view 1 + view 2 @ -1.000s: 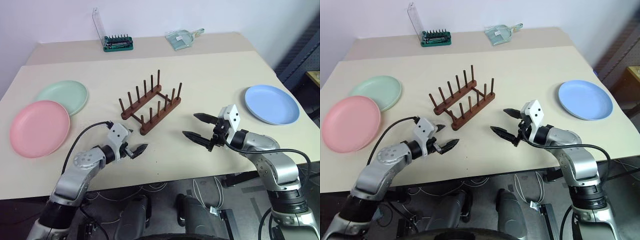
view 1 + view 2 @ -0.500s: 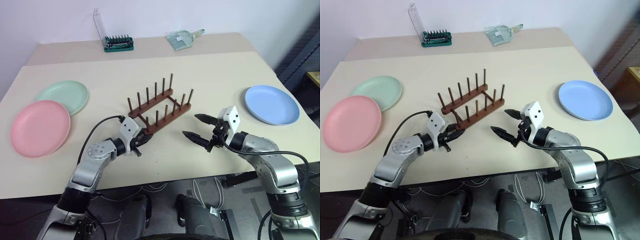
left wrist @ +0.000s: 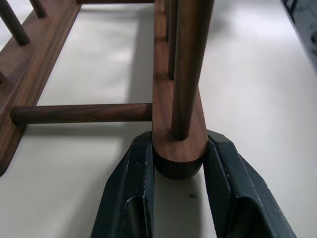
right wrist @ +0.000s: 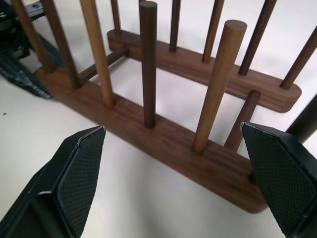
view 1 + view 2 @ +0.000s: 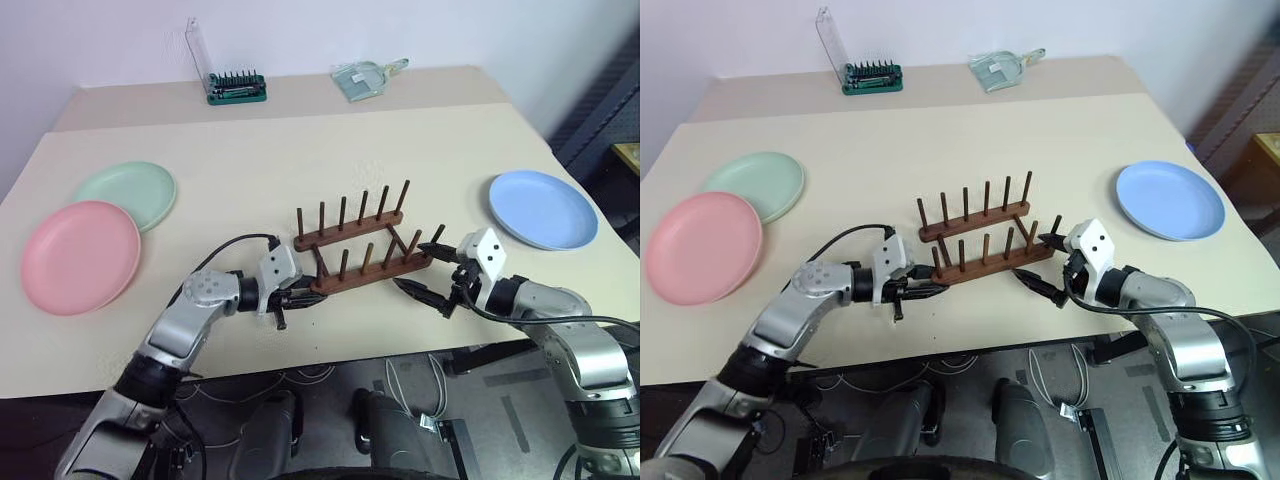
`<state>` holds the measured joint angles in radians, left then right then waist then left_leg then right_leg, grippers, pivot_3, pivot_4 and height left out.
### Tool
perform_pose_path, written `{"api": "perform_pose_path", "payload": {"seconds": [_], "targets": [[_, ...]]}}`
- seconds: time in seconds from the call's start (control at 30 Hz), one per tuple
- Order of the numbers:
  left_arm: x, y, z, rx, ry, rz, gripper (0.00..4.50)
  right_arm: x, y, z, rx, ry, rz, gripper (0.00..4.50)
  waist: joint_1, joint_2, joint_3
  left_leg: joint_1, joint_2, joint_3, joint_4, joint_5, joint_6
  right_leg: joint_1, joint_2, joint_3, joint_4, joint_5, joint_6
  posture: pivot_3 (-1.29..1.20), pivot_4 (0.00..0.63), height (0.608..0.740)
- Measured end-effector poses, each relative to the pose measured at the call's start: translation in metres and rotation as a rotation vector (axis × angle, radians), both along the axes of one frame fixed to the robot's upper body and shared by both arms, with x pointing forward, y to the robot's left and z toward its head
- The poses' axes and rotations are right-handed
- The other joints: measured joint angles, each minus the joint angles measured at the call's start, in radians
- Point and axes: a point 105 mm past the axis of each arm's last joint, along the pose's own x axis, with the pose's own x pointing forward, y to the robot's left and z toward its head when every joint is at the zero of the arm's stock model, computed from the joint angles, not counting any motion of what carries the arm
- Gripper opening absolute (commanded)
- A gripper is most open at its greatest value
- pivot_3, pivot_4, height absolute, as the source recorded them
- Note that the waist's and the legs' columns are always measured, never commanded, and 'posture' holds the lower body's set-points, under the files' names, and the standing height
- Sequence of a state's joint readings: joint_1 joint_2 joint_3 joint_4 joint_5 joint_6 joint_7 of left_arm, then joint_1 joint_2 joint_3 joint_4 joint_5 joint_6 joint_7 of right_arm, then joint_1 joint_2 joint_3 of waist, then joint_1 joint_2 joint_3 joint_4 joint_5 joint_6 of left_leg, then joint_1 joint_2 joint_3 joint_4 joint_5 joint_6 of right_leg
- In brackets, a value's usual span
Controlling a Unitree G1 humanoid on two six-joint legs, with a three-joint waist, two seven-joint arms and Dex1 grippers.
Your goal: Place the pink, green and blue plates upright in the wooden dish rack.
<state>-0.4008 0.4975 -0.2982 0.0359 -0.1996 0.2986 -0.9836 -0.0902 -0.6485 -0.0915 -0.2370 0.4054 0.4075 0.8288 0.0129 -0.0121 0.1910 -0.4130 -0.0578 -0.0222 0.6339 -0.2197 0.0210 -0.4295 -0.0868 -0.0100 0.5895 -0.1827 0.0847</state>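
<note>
Wooden dish rack (image 5: 362, 251) sits at the near middle of the counter (image 5: 300, 140), empty of plates. Left claw (image 5: 306, 296) is clamped on the end of its near rail; right claw (image 5: 424, 272) stands spread wide at the rail's other end, gripping nothing. Farther left, the pink plate (image 5: 80, 256) overlaps the green plate (image 5: 126, 191); the blue plate (image 5: 543, 208) lies flat at far right.

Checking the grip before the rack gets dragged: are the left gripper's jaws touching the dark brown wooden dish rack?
Touching. In the left wrist view the left gripper has its jaws pressed against both sides of the rounded rail end of the dark brown wooden dish rack.
</note>
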Motion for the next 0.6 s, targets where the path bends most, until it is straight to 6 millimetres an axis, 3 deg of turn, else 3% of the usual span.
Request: {"api": "perform_pose_path", "payload": {"seconds": [0.17, 0.27, 0.33, 0.43, 0.6], "targets": [[0.004, 0.008, -0.002, 0.003, -0.017, 0.026, 4.42, -0.001, -0.003, -0.003, -0.013, 0.005, -0.015, 4.50, -0.001, 0.000, 0.000, 0.001, 0.000, 0.000, 0.001, 0.000, 0.000, 0.000, 0.000, 0.000, 0.002, 0.000, 0.000, 0.00, 0.150, 0.740], [0.003, 0.024, -0.003, 0.023, -0.030, 0.074, 4.42, -0.003, -0.009, -0.003, -0.042, 0.008, -0.020, 4.50, -0.005, 0.000, 0.000, 0.002, 0.000, 0.000, 0.000, 0.000, 0.000, 0.000, 0.000, 0.001, 0.002, 0.000, 0.000, 0.00, 0.150, 0.740], [-0.004, 0.039, -0.003, 0.031, -0.024, 0.111, 4.50, -0.002, -0.021, -0.001, -0.075, 0.008, -0.044, 3.98, -0.007, 0.000, 0.000, 0.002, 0.001, 0.000, -0.001, 0.000, 0.000, 0.000, 0.000, 0.002, 0.002, 0.000, 0.000, 0.00, 0.150, 0.740], [-0.016, 0.051, -0.002, 0.033, -0.001, 0.136, 3.70, -0.001, -0.034, -0.001, -0.109, 0.014, -0.067, 2.72, -0.005, 0.000, 0.000, 0.002, 0.001, 0.000, -0.001, 0.000, 0.000, 0.000, 0.000, 0.002, 0.002, -0.001, 0.000, 0.00, 0.150, 0.740], [-0.042, 0.050, -0.005, 0.026, 0.063, 0.096, 1.32, -0.005, -0.042, -0.009, -0.162, 0.061, -0.056, 0.19, -0.001, 0.000, 0.000, 0.002, 0.001, 0.001, -0.001, -0.001, -0.001, 0.001, -0.001, 0.002, 0.001, -0.001, 0.000, 0.00, 0.150, 0.740]]}}
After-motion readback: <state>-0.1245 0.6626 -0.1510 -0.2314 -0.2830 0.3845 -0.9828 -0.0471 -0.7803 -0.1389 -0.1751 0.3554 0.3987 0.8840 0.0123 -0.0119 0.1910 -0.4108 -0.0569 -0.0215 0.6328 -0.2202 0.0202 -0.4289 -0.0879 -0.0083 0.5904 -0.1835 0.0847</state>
